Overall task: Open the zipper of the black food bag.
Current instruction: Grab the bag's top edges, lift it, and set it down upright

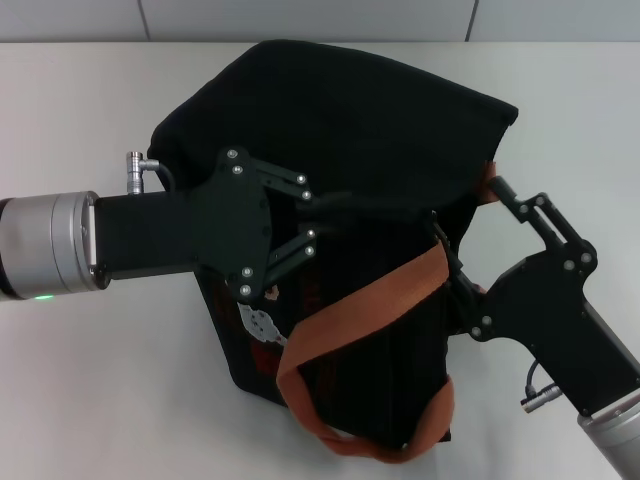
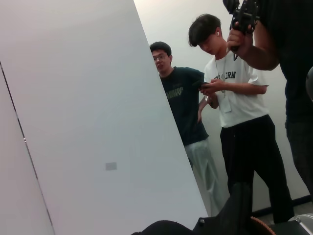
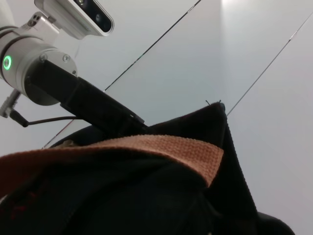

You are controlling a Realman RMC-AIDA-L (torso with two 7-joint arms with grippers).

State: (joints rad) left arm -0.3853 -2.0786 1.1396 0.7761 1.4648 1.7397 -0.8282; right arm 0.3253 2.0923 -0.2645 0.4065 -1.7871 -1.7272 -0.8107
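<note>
The black food bag (image 1: 350, 130) lies slumped on the table (image 1: 80, 100) between both arms, the left gripper (image 1: 318, 215) pinched on fabric along its top edge (zipper not discernible), the right gripper (image 1: 470, 235) at the orange handle (image 1: 370, 300), its fingers' state unclear.

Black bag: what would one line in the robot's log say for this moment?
bag: on table, handles loose | left gripper: on bag top | right gripper: at bag's right side | zipper: not visible
</note>
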